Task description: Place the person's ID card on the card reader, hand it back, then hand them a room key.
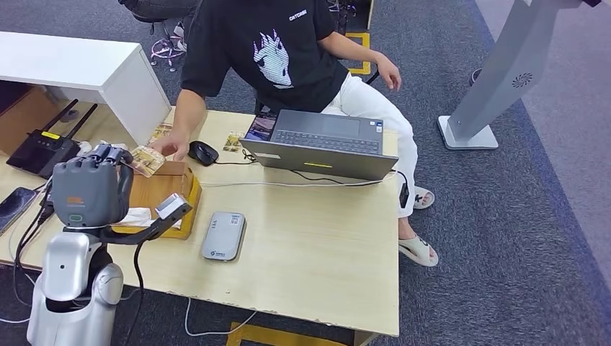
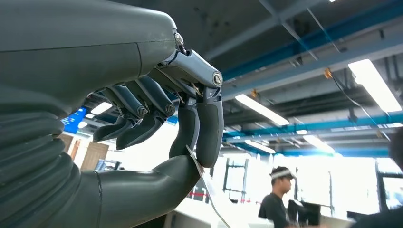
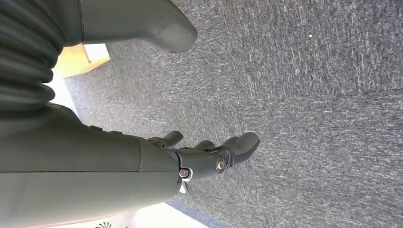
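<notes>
Desk (image 1: 324, 238), card (image 1: 147, 160) pinched by left hand (image 1: 92, 189)

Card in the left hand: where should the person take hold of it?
The card's free far end, from the person's side: the left hand pinches the near end between thumb and fingers, leaving the patterned part sticking out toward them.

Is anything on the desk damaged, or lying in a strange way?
Yes. The front edge of the desk is chipped, with its surface layer broken away in places. The laptop is opened normally, its screen facing the person. Nothing is spilled.
</notes>
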